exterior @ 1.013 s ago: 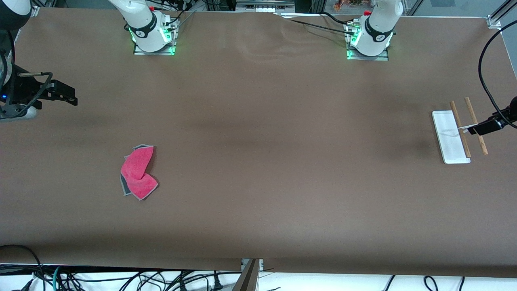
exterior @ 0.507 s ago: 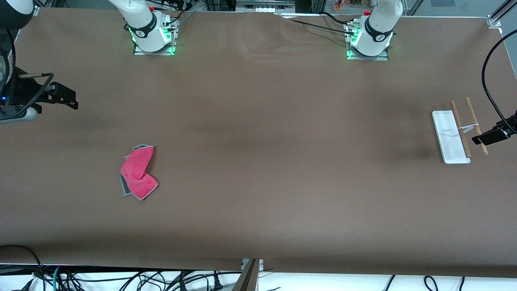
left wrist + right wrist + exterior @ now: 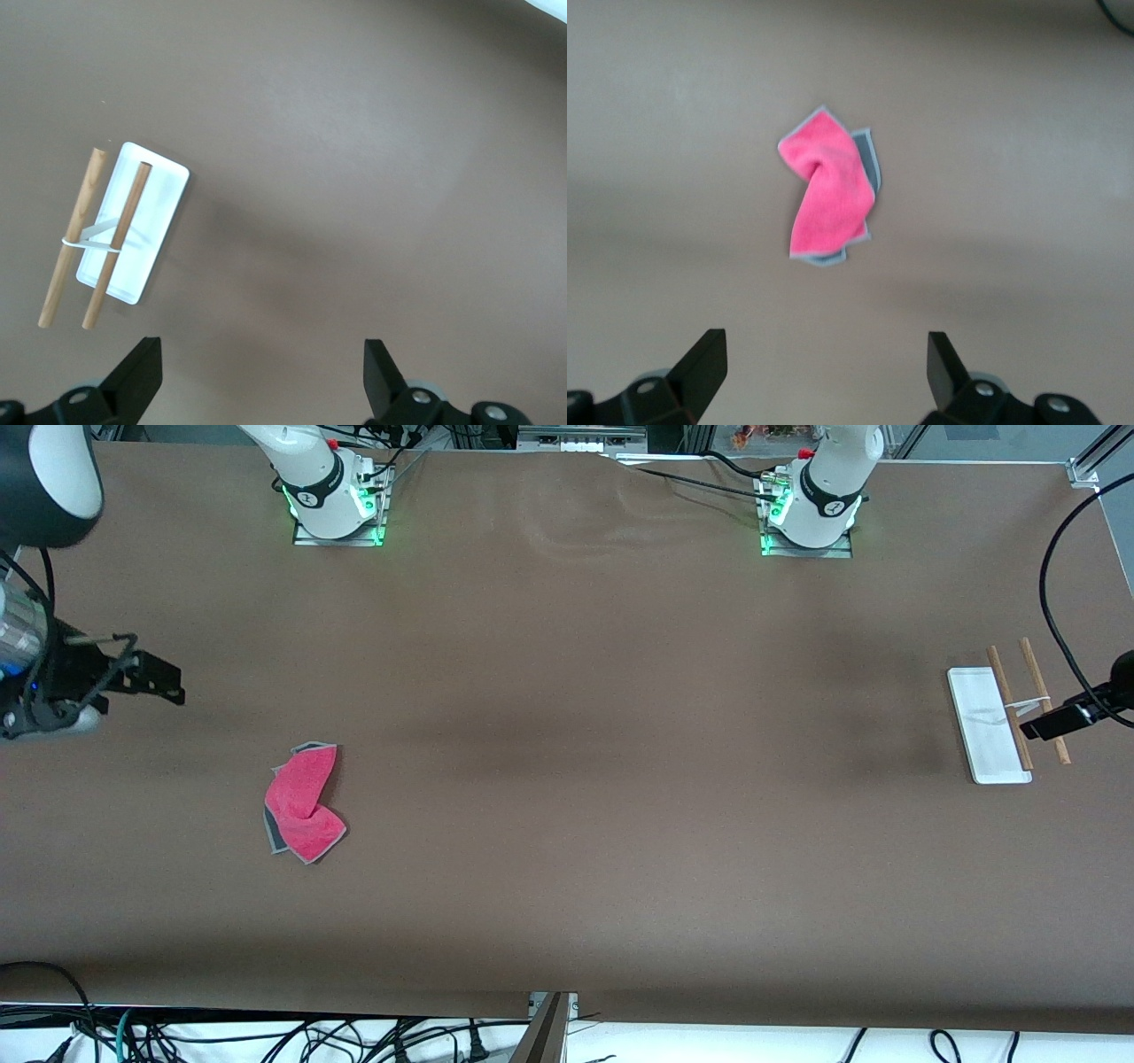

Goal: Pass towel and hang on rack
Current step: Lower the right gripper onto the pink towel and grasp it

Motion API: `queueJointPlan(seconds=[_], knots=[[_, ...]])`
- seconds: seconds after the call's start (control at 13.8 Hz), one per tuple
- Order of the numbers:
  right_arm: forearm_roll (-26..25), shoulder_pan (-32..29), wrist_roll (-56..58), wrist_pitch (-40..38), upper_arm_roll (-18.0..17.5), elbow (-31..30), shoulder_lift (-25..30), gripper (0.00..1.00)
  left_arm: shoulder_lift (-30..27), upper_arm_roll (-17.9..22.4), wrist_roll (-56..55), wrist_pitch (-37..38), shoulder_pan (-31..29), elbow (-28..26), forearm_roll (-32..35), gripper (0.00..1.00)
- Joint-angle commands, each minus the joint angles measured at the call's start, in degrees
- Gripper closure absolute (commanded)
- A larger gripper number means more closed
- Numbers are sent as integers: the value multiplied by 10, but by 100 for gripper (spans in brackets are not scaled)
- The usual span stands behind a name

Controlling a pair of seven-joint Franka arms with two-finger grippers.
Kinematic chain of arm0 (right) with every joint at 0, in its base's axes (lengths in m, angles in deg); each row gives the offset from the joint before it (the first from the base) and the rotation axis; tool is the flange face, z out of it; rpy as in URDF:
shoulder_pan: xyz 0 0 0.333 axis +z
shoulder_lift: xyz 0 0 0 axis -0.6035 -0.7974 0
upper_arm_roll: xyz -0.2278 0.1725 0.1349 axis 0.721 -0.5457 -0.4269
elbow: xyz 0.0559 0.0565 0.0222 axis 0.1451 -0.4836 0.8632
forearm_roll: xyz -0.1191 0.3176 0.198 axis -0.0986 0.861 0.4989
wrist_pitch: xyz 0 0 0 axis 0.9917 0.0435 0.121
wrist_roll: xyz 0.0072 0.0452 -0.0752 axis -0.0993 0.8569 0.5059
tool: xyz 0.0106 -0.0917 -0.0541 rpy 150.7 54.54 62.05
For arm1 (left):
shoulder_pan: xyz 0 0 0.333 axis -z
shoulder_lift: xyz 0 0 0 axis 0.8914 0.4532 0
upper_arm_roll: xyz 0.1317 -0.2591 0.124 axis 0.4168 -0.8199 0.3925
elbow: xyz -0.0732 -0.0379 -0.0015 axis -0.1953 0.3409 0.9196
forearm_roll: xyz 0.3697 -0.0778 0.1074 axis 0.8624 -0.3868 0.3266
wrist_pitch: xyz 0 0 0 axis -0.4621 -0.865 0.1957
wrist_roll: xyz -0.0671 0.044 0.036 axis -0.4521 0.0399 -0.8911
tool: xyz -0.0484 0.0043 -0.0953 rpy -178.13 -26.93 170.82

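Towel (image 3: 303,804): lies crumpled on the table (image 3: 567,779), at the right arm's end.
Rack (image 3: 1005,717): stands at the left arm's end, well apart from the towel.
Right gripper (image 3: 824,376): up in the air near the towel, fingers apart, holding nothing.
Left gripper (image 3: 261,381): up by the rack, fingers apart, holding nothing.

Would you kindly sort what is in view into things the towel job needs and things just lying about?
Needed:
- towel, crumpled on the table
- rack, at the left arm's end
- right gripper, open
- left gripper, open, over the rack

Lying about:
- loose cables at the table's near edge
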State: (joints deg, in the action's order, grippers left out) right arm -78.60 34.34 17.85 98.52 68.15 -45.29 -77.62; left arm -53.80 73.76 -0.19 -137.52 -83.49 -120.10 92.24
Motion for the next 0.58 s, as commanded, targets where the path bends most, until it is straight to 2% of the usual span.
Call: queueJointPlan(seconds=[0.0, 0.22, 0.36, 0.51], knots=[[0, 0, 6, 62, -2, 10, -61, 0, -19, -8, -6, 6, 3, -18, 18, 0], [1, 1, 96, 146, -2, 10, -123, 0, -22, -8, 0, 16, 4, -12, 10, 0], [0, 1, 114, 203, -3, 9, -165, 0, -27, -40, -6, 19, 7, -10, 16, 0], [-1, 9, 150, 268, -6, 9, -207, 0, -32, -49, -7, 19, 6, -16, 16, 0]])
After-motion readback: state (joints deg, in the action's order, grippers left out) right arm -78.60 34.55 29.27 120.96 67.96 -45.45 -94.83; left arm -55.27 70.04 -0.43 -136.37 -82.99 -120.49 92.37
